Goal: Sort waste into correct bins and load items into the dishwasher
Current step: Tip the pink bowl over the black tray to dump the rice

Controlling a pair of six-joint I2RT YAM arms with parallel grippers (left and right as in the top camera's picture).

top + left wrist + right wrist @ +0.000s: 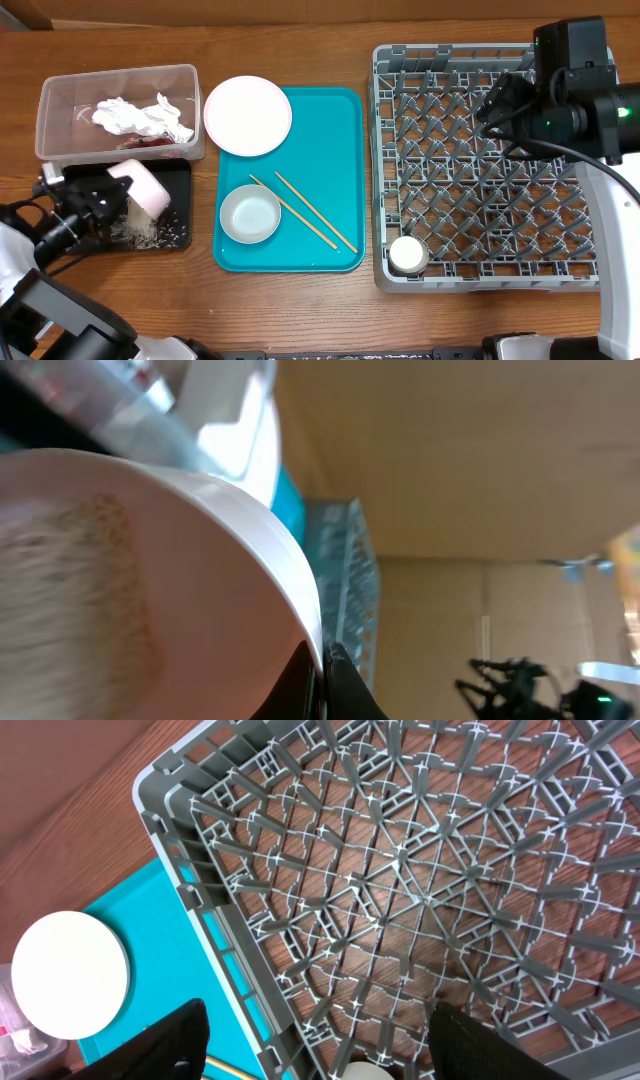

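My left gripper (118,192) is shut on the rim of the pink bowl (143,186), tipped on its side over the black tray (175,236); white rice grains (150,232) lie in the tray. In the left wrist view the fingers (325,680) pinch the bowl's rim (150,580). The clear tub (60,100) holds white tissue (140,118) and a red-and-white wrapper (150,142). The pink plate (248,115), grey-green bowl (250,214) and two chopsticks (312,214) lie on the teal tray. The white cup (408,255) sits in the grey dish rack (480,170). My right gripper (320,1060) is open above the rack.
The teal tray (335,140) lies between the bins and the rack. Bare wooden table (300,50) runs along the back and front. The right wrist view shows the rack's pegs (420,890), the plate (70,975) and the teal tray (160,960).
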